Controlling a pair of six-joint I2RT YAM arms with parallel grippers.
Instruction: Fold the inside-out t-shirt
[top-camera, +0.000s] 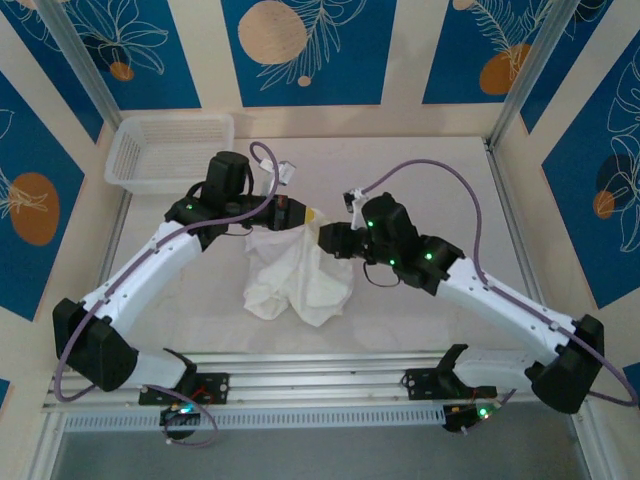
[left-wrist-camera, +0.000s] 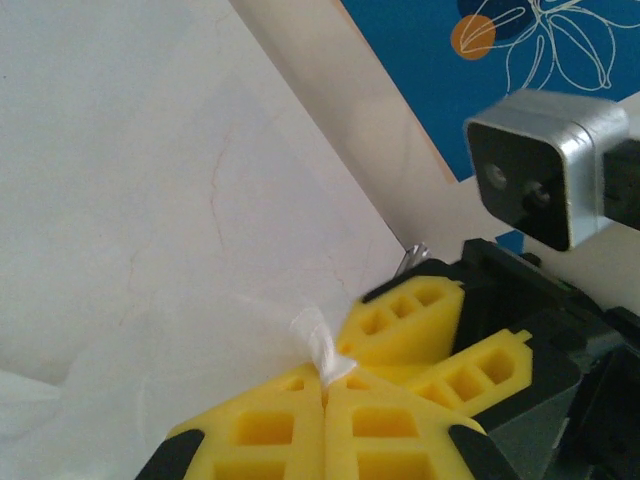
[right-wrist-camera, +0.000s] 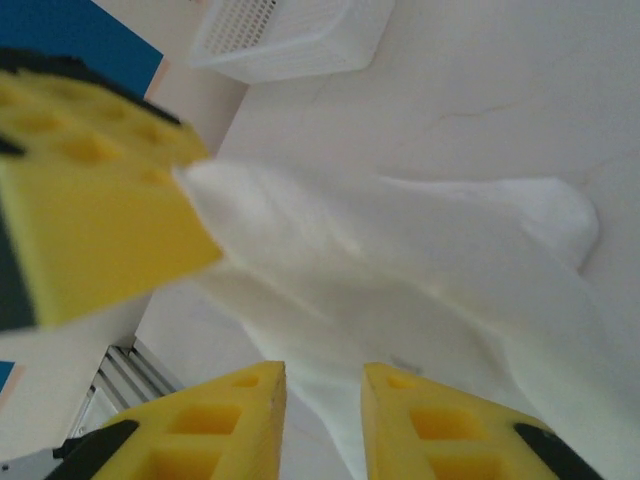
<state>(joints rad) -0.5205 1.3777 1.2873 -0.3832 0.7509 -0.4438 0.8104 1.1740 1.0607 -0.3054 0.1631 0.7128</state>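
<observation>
While the left gripper (left-wrist-camera: 325, 385) pinches shut on a t-shirt (top-camera: 298, 275) edge at frame centre, cloth hangs bunched. Right gripper (right-wrist-camera: 322, 390) narrowly parted, gripping nothing. Step, likely: spreading out. Next: right needs an adjacent edge.

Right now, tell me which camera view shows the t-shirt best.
Top external: the whole bunched t-shirt shows, outline and all. Left wrist catches a small tuft of it pinched in the shut left jaws; right wrist gives a blurred close-up of part of the cloth.
</observation>
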